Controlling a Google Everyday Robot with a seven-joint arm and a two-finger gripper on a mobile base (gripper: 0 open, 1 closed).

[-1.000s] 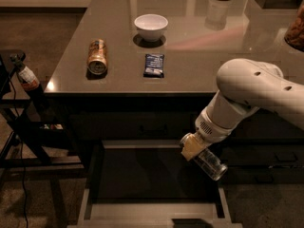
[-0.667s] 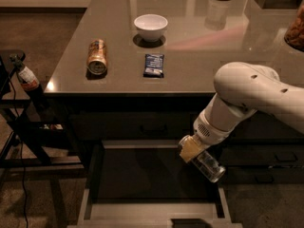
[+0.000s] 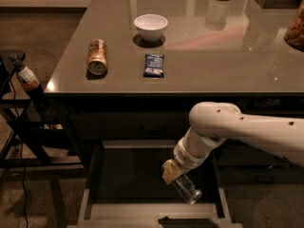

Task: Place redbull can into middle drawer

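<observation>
Camera view: we see the middle drawer (image 3: 142,212) open at lower centre. The redbull can (image 3: 187,189) hangs tilted over its right part, shiny end toward lower right. We judge carrying done, with lowering and release left. The tool (image 3: 175,171) pinches the can's upper end. The arm enters from the right edge, elbow bent, wrist angled down-left. An orange-brown can (image 3: 97,56) lies on the worktop (image 3: 213,61), upper left.

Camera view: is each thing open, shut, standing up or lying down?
middle drawer: pulled open.
redbull can: tilted, held in the gripper above the drawer.
gripper: shut on the can, over the drawer's right side.
orange-brown can: lying on its side on the counter.
white bowl: upright.
blue packet: lying flat.
</observation>
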